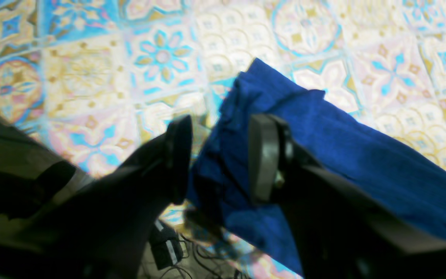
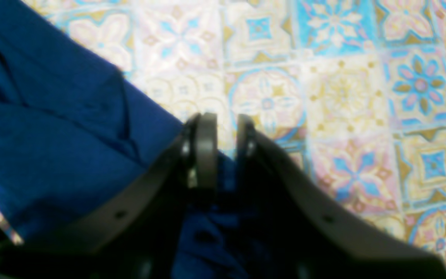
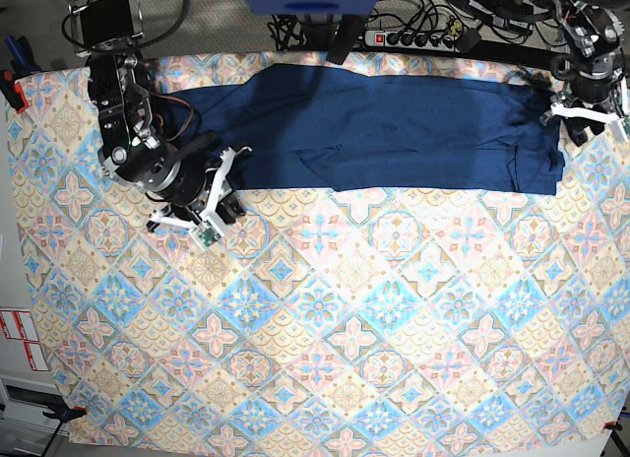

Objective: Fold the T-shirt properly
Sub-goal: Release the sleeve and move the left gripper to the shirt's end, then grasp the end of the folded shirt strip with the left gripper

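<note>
Left tool (image 1: 218, 159) part open above T-shirt (image 3: 394, 127) edge, no legible text

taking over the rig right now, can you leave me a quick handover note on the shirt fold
Left gripper: jaws apart, hovering above a bunched edge of the T-shirt at the end of the strip on the base view's right; no grip on it.
Right gripper: jaws nearly closed with a narrow gap, nothing between them, near the other end; hovering above the cloth.
T-shirt: lies as a long narrow band across the far side of the tablecloth, apparently already folded lengthwise.
Left to do: fold the band end to end into a compact stack and smooth the creases.
</note>
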You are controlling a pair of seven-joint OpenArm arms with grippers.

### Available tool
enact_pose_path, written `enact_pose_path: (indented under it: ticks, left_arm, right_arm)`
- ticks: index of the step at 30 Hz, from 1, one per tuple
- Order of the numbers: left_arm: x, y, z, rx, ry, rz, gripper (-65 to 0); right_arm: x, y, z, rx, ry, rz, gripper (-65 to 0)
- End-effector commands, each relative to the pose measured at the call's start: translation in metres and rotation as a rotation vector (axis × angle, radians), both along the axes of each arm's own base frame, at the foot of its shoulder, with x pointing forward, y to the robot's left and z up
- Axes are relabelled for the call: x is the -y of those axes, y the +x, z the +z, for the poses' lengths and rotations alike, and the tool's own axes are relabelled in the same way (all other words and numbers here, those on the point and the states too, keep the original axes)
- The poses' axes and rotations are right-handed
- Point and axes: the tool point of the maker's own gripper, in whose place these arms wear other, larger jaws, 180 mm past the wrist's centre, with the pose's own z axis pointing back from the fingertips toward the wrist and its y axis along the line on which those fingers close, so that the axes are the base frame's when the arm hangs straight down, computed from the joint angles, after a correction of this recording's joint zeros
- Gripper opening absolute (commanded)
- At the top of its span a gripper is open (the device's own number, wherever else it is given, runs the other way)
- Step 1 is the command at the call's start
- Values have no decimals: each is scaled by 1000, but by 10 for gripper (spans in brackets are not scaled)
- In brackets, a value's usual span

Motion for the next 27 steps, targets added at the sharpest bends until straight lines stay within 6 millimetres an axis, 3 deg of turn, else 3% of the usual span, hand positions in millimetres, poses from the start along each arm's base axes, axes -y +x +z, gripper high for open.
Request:
enact_pose_path:
  ticks: [1,5,7,10,14,17,21,27]
  left_arm:
    - [-5,7,13,37,31,-4,-404]
    - [-3,8,10,19,23,-10,-404]
    - [-6,18,12,-18,19,-42,-408]
    - [-3,31,-5,-170,-24,-133,-408]
    - [-15,41,-16,-308,-42,-193,-404]
    - [-21,42,-18,-326,-42,-208,-404]
    - [-17,44,-36,-391,-86,-273,-404]
    - [-29,40,-52,-405,-196,-245,-401]
  right_arm:
    - [-1,7,12,43,20,-2,-564]
    - [-2,6,12,42,21,1,-564]
    - [-2,6,12,42,22,1,-564]
    - [-7,6,13,42,37,-1,-564]
    - [-8,7,13,42,40,-1,-564]
    - [-9,7,13,44,42,-1,-564]
    - [-9,9,15,48,42,-1,-564]
    - [-7,10,16,52,41,-6,-564]
